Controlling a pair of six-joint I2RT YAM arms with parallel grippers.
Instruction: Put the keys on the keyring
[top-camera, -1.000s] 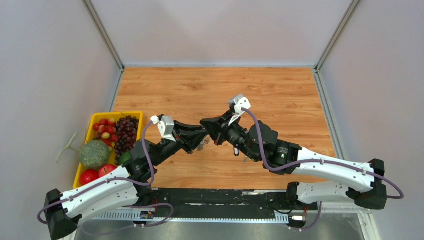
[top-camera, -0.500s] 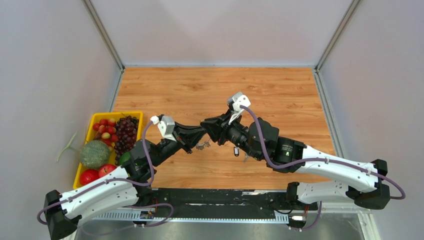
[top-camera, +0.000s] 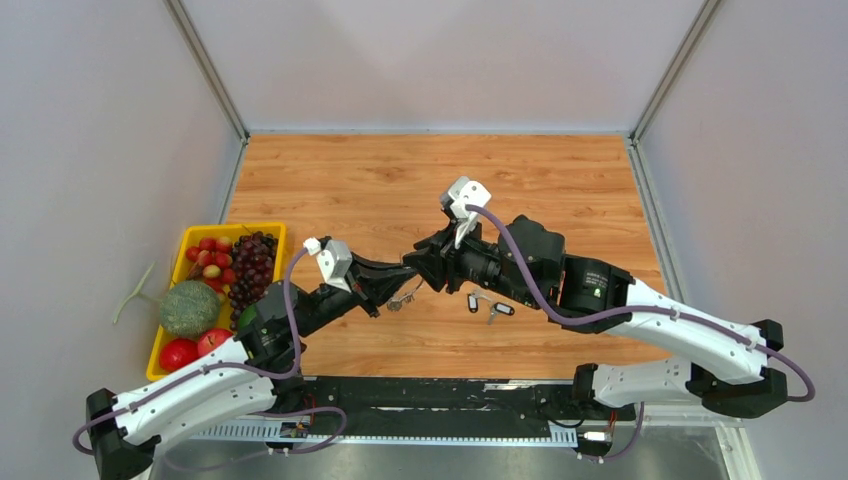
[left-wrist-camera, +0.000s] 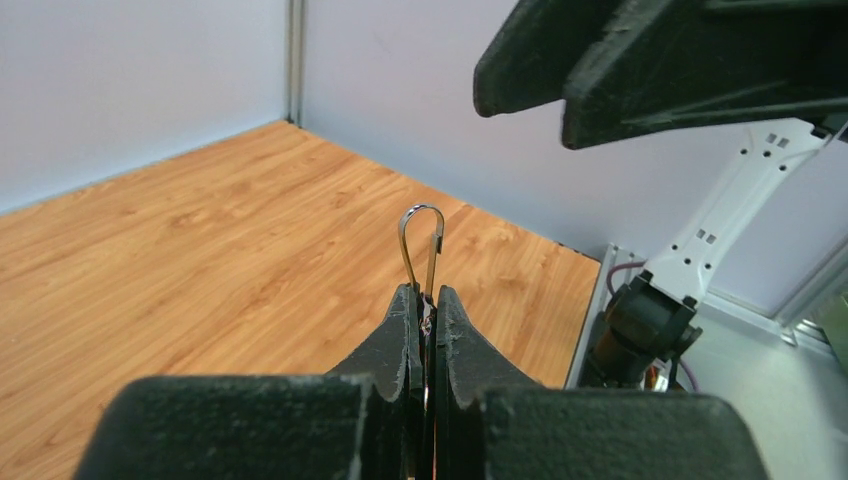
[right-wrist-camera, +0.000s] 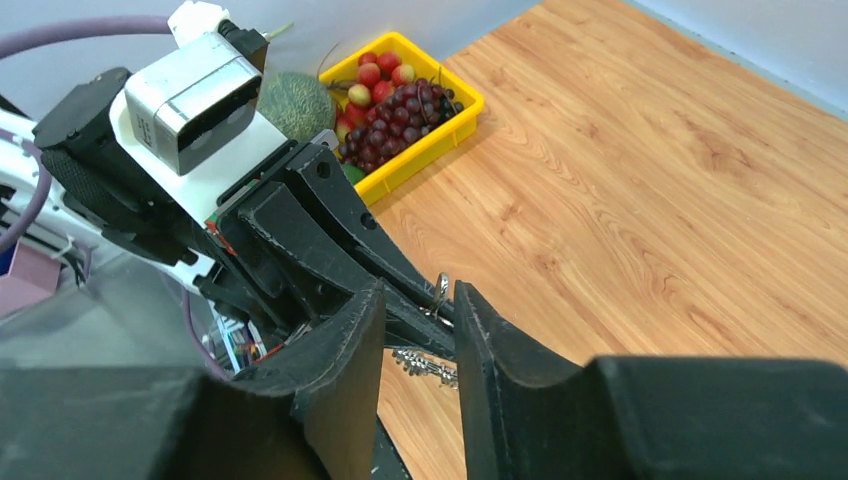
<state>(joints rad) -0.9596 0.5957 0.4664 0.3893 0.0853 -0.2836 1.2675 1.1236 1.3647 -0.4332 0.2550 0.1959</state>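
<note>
The left gripper (left-wrist-camera: 424, 300) has its jaws pressed together on the wire of the keyring (left-wrist-camera: 421, 240), whose silver keys (top-camera: 400, 298) dangle below. Just beside the keyring, the right gripper (right-wrist-camera: 420, 295) holds its jaws parted, gripping nothing. The black-headed keys (top-camera: 473, 302) lie on the table (top-camera: 400, 180), right of the keyring

**Even, soft light; blur only close to the lenses**

Bright, diffuse light falls from above on the counter (top-camera: 560, 180), with faint shadows under the arms and no hard glare on the wood. The overhead view is sharp throughout. In the left wrist view the left tool (left-wrist-camera: 422, 295) is a dark, soft-edged mass, while the keyring (left-wrist-camera: 401, 238) wire catches a thin glint. The right tool (right-wrist-camera: 418, 300) is likewise dark and blurred in its own view.
</note>
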